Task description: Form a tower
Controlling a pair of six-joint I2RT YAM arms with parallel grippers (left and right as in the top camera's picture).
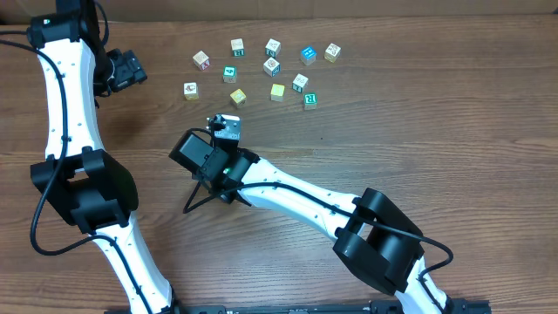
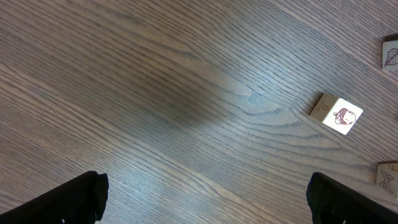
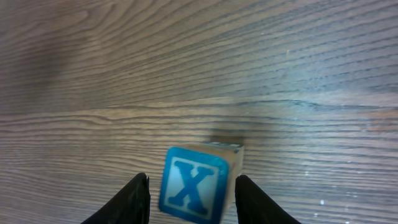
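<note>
The X cube [image 3: 186, 186] is sitting pinched between the jaws of the right gripper [image 1: 227, 126], blue face toward the wrist camera. It is tilting a little and, as far as that close view lets me judge, hanging well above the table [image 1: 436, 131] with no stack showing under it. The loose cubes [image 1: 272, 66] are lying beyond it toward the far edge, off to the side of the right arm's reach, though that arm is standing nearer. The left gripper [image 2: 208, 190] is hovering wide open and empty, well apart to the left.
</note>
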